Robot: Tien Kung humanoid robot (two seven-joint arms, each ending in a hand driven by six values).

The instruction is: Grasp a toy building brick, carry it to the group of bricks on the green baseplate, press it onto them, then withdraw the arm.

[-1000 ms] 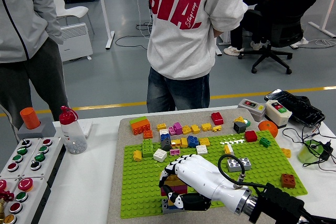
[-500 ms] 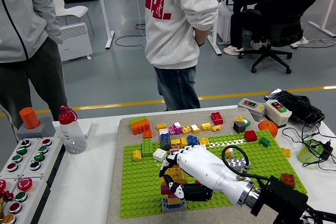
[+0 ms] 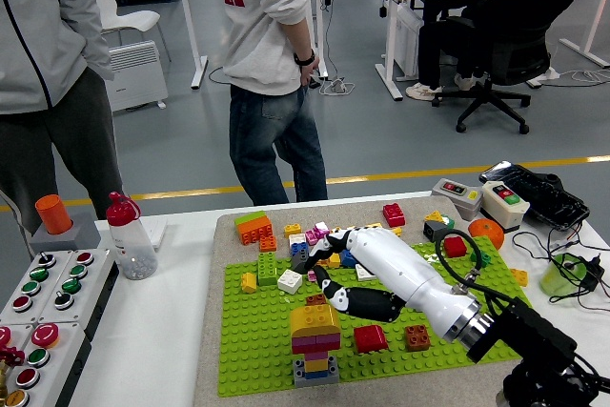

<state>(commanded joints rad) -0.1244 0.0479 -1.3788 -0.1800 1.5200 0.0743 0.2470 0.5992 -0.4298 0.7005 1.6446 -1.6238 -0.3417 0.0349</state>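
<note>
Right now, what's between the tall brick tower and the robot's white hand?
In the head view, a small reddish-brown brick and green baseplate studs separate the brick tower from the right hand; a white brick sits just left of that gap.

The right robot hand (image 3: 329,264) has a glossy white shell over its back, with black joints showing between the white finger (image 3: 324,280) segments — a jointed, plated look. The thumb side is mostly black, a dark rounded piece running under the white palm cover. The forearm (image 3: 410,278) continues in the same smooth white casing, tapering and then widening toward a silver metal ring (image 3: 464,323) at the wrist coupling. Behind that ring the arm turns matt black (image 3: 529,340) — blocky housings with flat faces and hard edges. A thin black cable (image 3: 456,256) loops up above the forearm and runs back down toward the black section.
</note>
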